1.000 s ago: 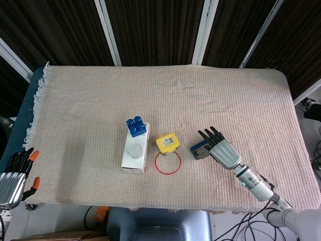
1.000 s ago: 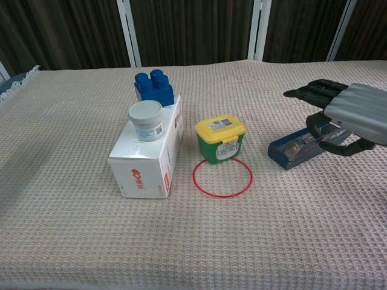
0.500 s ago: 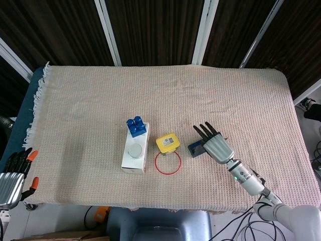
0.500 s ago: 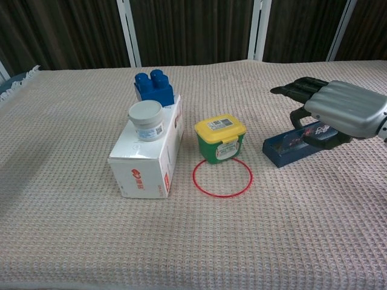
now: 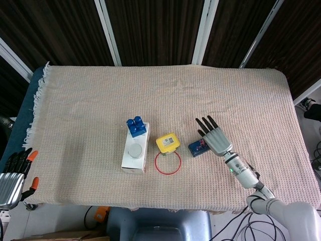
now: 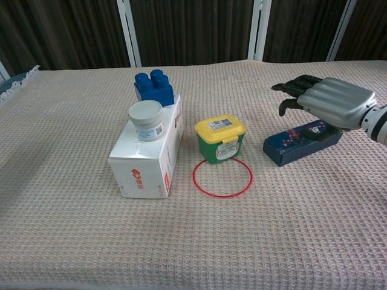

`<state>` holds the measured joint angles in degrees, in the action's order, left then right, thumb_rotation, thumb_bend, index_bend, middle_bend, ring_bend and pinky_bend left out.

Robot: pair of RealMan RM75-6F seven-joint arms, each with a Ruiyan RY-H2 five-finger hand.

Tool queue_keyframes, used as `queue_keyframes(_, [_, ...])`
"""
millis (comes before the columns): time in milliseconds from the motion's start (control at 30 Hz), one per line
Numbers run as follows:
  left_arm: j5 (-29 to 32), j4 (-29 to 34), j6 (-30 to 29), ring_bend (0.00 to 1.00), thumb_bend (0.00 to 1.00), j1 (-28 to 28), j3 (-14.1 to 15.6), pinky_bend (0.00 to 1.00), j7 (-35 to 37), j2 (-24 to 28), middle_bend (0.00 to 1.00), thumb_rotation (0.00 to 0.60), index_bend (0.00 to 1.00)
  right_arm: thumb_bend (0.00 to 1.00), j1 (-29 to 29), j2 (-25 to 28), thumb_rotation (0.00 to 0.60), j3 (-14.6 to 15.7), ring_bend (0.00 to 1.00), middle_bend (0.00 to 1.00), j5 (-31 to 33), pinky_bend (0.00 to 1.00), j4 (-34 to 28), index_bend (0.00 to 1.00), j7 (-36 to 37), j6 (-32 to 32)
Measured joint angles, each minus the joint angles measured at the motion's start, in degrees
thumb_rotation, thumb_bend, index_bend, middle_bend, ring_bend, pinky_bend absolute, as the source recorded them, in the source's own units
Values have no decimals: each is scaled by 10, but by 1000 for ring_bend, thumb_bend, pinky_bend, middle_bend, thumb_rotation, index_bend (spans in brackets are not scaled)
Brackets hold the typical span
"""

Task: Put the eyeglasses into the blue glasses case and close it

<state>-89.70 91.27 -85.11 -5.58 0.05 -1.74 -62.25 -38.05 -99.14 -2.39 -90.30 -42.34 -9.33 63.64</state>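
— Where is the blue rectangular glasses case (image 6: pixel 302 141) now?

— It lies flat on the beige woven cloth covering the counter (image 5: pixel 90 90), right of centre, with its lid down. In the chest view a pink and red floral pattern shows on the lid.

— And the right hand (image 6: pixel 329 101)?

— It hangs just above the far right end of the case, palm down, fingers (image 5: pixel 204 123) stretched out and apart, holding nothing. In the chest view there is a gap between hand and lid; from overhead the hand covers the right end of the case (image 5: pixel 198 147).

— The left hand (image 5: pixel 12 175)?

— It sits off the near left corner of the counter, seen only from the head view. Its dark fingers point up and spread, with nothing in them.

— What else is on the counter?

— Left of the case stands a small green tub with a yellow lid (image 6: pixel 221 138), and a thin red ring (image 6: pixel 222 177) lies flat just in front of it. Farther left is a white cardboard box with red print (image 6: pixel 150 152); a white round jar (image 6: pixel 146 119) and a blue toy building block (image 6: pixel 153 86) rest on top of it.
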Motion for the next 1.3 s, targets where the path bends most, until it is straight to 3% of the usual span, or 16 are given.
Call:
queue_keyframes(267, [-2, -1, -4, 0, 447, 2, 0, 36, 6, 1, 0, 600, 0, 560, 0, 0, 600, -7, 0, 59, 5, 0, -6, 390, 2, 14])
queue_keyframes(367, [-2, -2, -4, 0, 447, 2, 0, 35, 6, 1, 0, 600, 0, 546, 5, 16, 600, -2, 0, 57, -1, 0, -19, 381, 9, 23])
queue_keyframes(567, [-4, 0, -2, 0, 447, 1, 1, 36, 1, 0, 0, 600, 0, 414, 11, 60, 600, 13, 0, 40, -10, 0, -60, 359, 19, 20])
queue_keyframes(800, [-2, 1, 4, 0, 447, -2, 1, 36, -5, -2, 0, 600, 0, 414, 6, 91, 600, 26, 0, 19, -10, 0, -92, 351, 17, -28])
queue_keyframes(1133, [-1, 0, 1, 0, 447, -1, 0, 36, 0, -1, 0, 600, 0, 414, -8, 86, 600, 25, 0, 19, 4, 0, -102, 363, -13, -70])
queue_keyframes(1300, [-3, -2, -1, 0, 447, 0, 0, 35, 3, 0, 0, 600, 0, 414, -9, 80, 600, 22, 0, 20, 9, 0, -101, 432, -23, -73])
